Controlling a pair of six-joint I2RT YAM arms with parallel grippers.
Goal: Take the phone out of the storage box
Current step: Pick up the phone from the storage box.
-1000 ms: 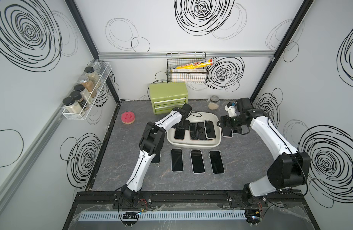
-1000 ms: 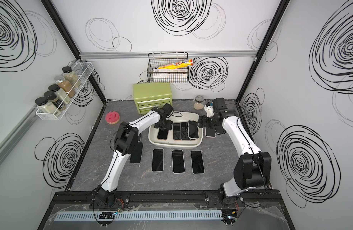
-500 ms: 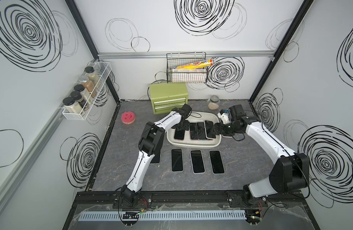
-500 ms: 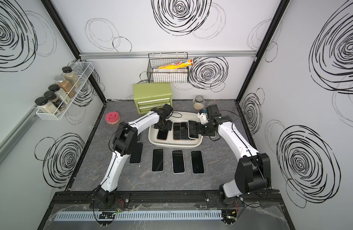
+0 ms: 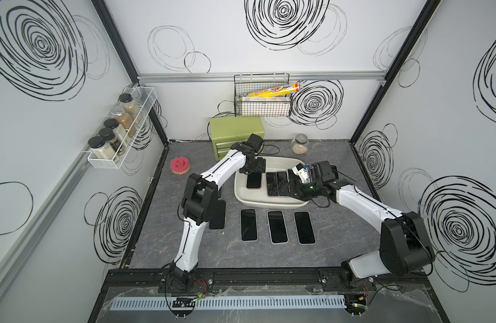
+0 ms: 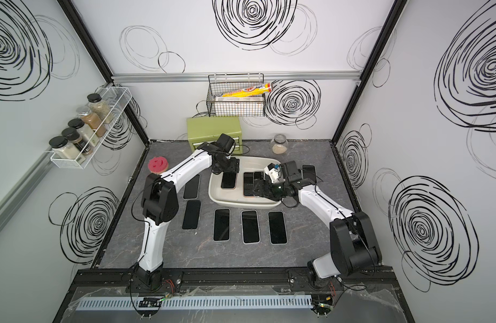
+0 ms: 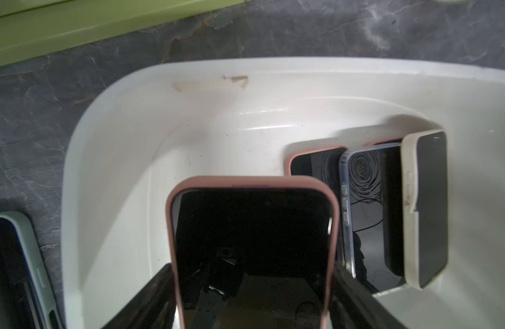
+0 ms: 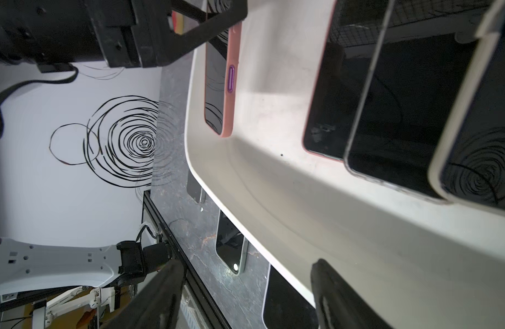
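Left fingers [image 7: 144,302] pinch a pink-cased phone [image 7: 252,242] by its long edges at the 9 o'clock end inside the white box [image 5: 269,203] on the tabletop [image 5: 339,251]; right fingers [image 8: 339,299] stand spread and empty at the box's 4 o'clock corner, beside three more phones [image 7: 371,199] lying overlapped there.

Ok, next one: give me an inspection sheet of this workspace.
Surface: grey table; seven phones lie flat outside the tub.
Job's things: white tub holds four phones, a pink phone at one end and three others overlapping at the other.
Clutter: red sponge, jar, green chest.
Grippers: left gripper has its fingers closed on the pink phone's sides; right gripper is open at the tub's rim, holding nothing.
Cables: black wrist cables loop near the tub.
Surroundings: wire basket on the back wall, spice rack on a side wall.
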